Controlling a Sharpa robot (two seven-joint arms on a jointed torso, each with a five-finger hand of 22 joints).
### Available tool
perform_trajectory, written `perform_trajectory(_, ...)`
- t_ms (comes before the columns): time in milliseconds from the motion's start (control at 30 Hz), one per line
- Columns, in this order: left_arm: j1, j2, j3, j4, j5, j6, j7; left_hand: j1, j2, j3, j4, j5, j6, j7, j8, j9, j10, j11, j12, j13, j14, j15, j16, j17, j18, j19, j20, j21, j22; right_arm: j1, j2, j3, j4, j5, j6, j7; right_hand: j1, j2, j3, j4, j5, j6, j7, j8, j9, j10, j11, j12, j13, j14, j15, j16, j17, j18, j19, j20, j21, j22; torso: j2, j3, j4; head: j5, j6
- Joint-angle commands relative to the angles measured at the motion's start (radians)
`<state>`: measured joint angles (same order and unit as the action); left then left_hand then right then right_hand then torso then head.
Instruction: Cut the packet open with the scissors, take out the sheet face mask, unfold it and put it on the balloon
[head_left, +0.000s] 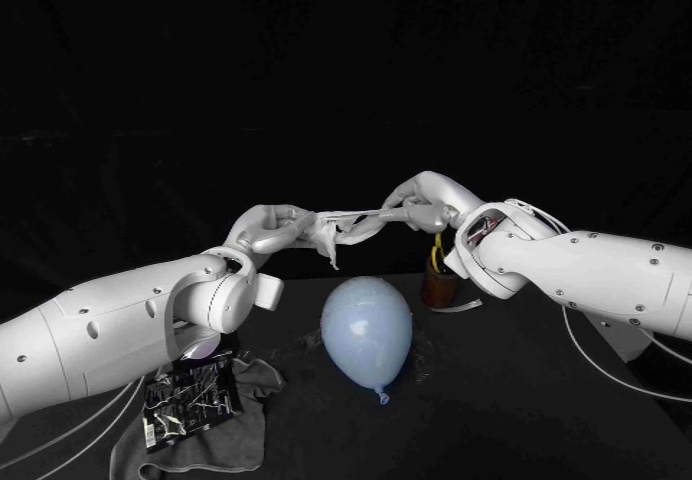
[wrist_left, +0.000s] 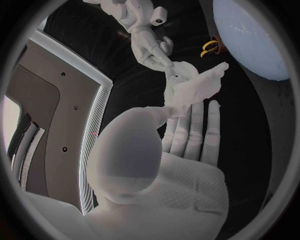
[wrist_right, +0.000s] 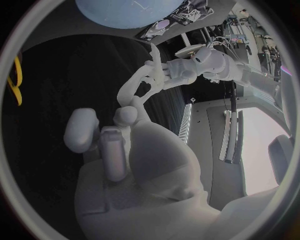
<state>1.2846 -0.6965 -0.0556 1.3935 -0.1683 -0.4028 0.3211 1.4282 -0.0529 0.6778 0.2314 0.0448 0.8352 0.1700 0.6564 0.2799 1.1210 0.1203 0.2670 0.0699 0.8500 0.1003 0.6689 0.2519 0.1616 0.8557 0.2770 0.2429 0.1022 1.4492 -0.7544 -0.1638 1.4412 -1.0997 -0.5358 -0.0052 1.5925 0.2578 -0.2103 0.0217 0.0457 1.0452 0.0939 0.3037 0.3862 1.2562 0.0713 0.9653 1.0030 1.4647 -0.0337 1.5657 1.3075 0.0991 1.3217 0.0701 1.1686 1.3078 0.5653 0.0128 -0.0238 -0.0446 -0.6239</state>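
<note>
I am seeing the left hand (head_left: 271, 230) and the right hand (head_left: 418, 205) each pinching the sheet face mask (head_left: 335, 238), which is stretching between them in the air above the balloon (head_left: 368, 330). The balloon is lying on the table (head_left: 548, 400), and the packet (head_left: 192, 395) is resting on a grey cloth (head_left: 253, 425).

Up close on the left hand (wrist_left: 181, 165), pale and broad, fingers (wrist_left: 199, 131) stretched long and straight. Grips the sheet face mask (wrist_left: 190, 90) out at the thumb tip, bunched white and crumpled, one flap poking toward the balloon (wrist_left: 250, 35). And there, set opposite, the right hand (wrist_left: 150, 47), pinching the same mask at its far end, with the other fingers loosely curled. Over just beside the pale blue balloon, looped handles of the yellow scissors (wrist_left: 208, 48), peeking out of a brownish holder (wrist_left: 215, 40). Black table (wrist_left: 244, 115) underneath it all.
</note>
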Motion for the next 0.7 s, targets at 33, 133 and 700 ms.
perform_trajectory(33, 0.002, 0.003, 0.002, -0.002, 0.002, 0.023, -0.002, -0.009, 0.003, 0.016, -0.012, 0.003, -0.003, -0.003, 0.008, 0.182, 0.011, 0.001, -0.007, 0.001, -0.015, 0.0, 0.013, 0.009, 0.012, -0.01, 0.001, -0.001, 0.003, 0.012, 0.003, 0.001, -0.009, -0.186, 0.107, -0.046, 0.007, 0.014, 0.05, -0.056, 0.003, 0.004, -0.007, 0.004, 0.005, 0.067, -0.061, 0.005, 0.0, 0.106, -0.008, 0.005, 0.263, -0.011, 0.01, 0.001, 0.004, 0.146, 0.0, 0.0, 0.0, 0.0, 0.001)
perform_trajectory(133, 0.002, 0.003, 0.002, -0.006, 0.002, 0.019, -0.003, -0.013, 0.003, 0.019, -0.012, 0.003, -0.003, -0.003, 0.006, 0.199, 0.036, -0.001, -0.016, 0.002, -0.054, 0.002, 0.042, 0.03, 0.011, -0.023, 0.004, 0.002, 0.006, 0.026, 0.006, 0.001, -0.018, -0.268, 0.152, -0.068, 0.0, 0.012, 0.051, -0.056, 0.003, 0.006, -0.008, 0.008, 0.007, 0.072, -0.062, 0.009, 0.004, 0.106, -0.008, 0.005, 0.263, -0.013, 0.014, 0.002, 0.013, 0.148, 0.0, -0.0002, -0.0004, 0.001, 0.001)
perform_trajectory(700, 0.002, 0.011, 0.002, 0.019, 0.068, 0.111, -0.025, -0.024, 0.009, 0.043, -0.008, 0.003, -0.012, 0.004, 0.004, 0.276, 0.074, 0.005, -0.067, 0.005, -0.212, 0.022, 0.116, 0.078, -0.01, -0.097, 0.01, -0.007, 0.007, 0.053, 0.078, 0.0, -0.08, -0.248, 0.123, -0.097, -0.126, -0.071, -0.049, 0.042, 0.002, -0.089, 0.036, -0.051, -0.027, -0.1, -0.024, -0.293, -0.237, -0.001, 0.023, -0.064, 0.045, 0.026, -0.127, 0.021, -0.22, 0.078, 0.001, -0.0001, -0.0004, -0.006, 0.0)
